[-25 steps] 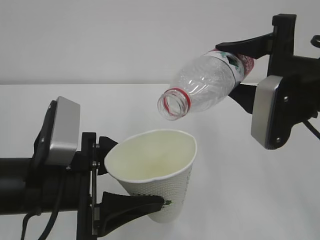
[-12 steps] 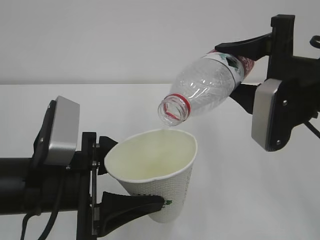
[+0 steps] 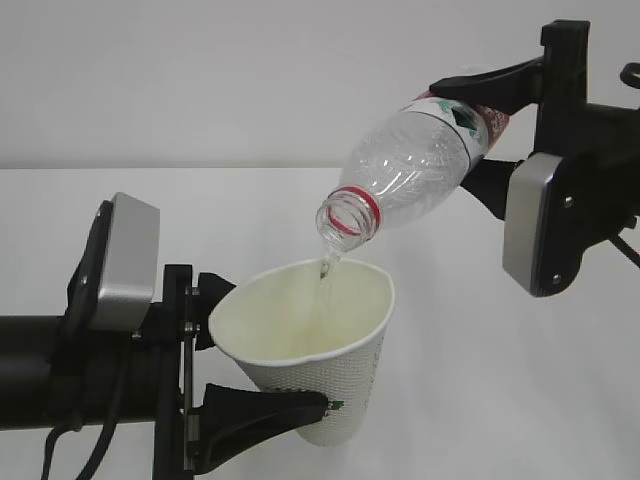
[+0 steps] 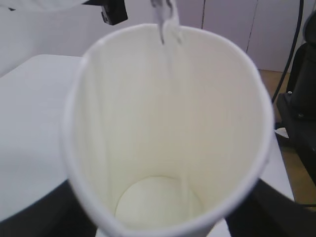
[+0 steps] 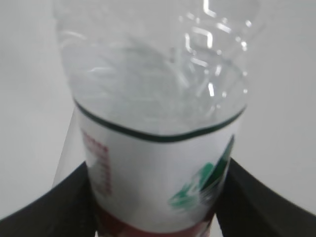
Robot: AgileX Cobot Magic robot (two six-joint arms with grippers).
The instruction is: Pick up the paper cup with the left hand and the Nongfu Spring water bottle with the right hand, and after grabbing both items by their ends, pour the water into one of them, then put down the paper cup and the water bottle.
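The white paper cup tilts towards the bottle, held near its base by my left gripper, which is shut on it. In the left wrist view I look into the cup's cream inside, with dark fingers at both sides. The clear Nongfu Spring water bottle is tipped mouth down over the cup's rim. My right gripper is shut on its labelled lower end. A thin stream of water falls from the red-ringed mouth into the cup.
A white table lies under both arms, with a plain pale wall behind. The grey camera boxes sit on the wrists. At the right of the left wrist view there is a black cable and floor beyond the table edge.
The bottle has tipped further, its mouth sinking towards the cup's rim. Water now runs from it into the cup. The cup and left arm have stayed still.
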